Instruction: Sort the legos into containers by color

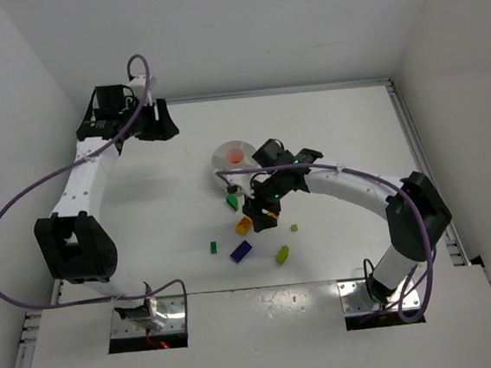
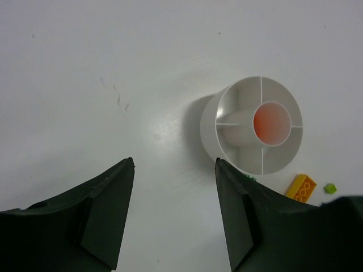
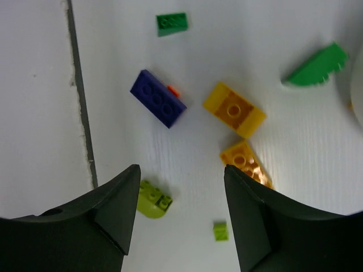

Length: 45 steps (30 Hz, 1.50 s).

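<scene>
While the left gripper (image 2: 174, 164) hangs open and empty short of the white dish (image 2: 211, 127), the right gripper (image 3: 181, 170), open and empty, sits above loose bricks (image 3: 234, 109) on the table (image 3: 317, 147): purple, yellow, orange, green, lime.

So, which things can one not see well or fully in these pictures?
- Top external view: the right gripper hides whatever lies under it.
- Left wrist view: the centre well of the dish shows only an orange blur; the left gripper cuts off the yellow brick.
- Right wrist view: the red-orange bit at the edge of the purple brick is too small to tell its shape.
</scene>
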Each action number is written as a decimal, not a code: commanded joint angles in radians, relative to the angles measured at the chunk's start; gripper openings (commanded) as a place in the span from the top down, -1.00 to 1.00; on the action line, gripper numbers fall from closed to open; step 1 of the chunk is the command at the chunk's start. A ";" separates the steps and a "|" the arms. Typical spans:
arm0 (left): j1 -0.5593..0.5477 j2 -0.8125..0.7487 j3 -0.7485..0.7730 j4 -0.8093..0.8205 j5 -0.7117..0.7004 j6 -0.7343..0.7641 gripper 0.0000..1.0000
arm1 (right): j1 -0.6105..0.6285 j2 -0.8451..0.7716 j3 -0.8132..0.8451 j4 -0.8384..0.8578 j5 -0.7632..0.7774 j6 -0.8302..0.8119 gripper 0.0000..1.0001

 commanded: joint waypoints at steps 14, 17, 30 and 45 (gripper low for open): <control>0.199 -0.136 -0.172 -0.036 0.226 0.020 -0.30 | 0.235 0.274 0.214 -0.157 -0.022 -0.676 -0.29; 0.228 -0.146 -0.192 -0.036 0.239 0.020 -0.30 | 0.261 0.330 0.238 -0.157 -0.013 -0.676 -0.32; 0.294 -0.137 -0.210 -0.036 0.282 0.049 -0.30 | 0.304 0.419 0.234 -0.135 0.047 -0.676 -0.34; 0.294 -0.128 -0.238 -0.017 0.252 0.049 -0.30 | 0.304 0.317 0.054 0.078 0.085 -0.549 0.47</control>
